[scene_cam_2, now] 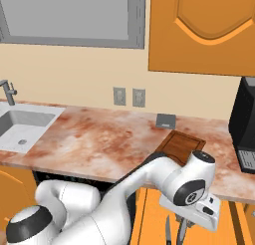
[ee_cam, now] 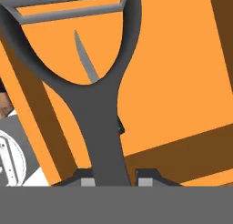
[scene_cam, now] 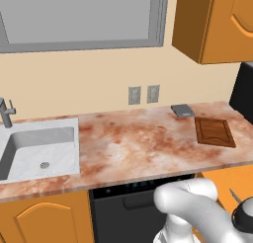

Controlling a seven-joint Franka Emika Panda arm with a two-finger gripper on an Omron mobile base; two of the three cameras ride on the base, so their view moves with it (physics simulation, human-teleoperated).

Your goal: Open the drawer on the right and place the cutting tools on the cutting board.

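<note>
In the hand view my gripper (ee_cam: 113,180) is shut on the dark grey handle of the peeler (ee_cam: 105,109). The peeler's forked head with its cross blade reaches toward the top of that view. Behind it the thin knife (ee_cam: 85,59) lies on the orange floor of the open drawer (ee_cam: 182,82). In the right base view the gripper (scene_cam_2: 185,224) hangs low over the pulled-out drawer (scene_cam_2: 149,214), below the counter's front edge. The dark reddish-brown cutting board (scene_cam: 214,131) lies bare on the counter at the right, its near end hidden behind my arm (scene_cam_2: 182,144).
A flat grey square pad (scene_cam: 182,110) sits behind the board by the wall. The sink (scene_cam: 39,148) with its faucet (scene_cam: 6,112) takes the counter's left end. A black appliance (scene_cam_2: 244,129) stands at the far right. The black dishwasher front (scene_cam: 128,207) is left of the drawer.
</note>
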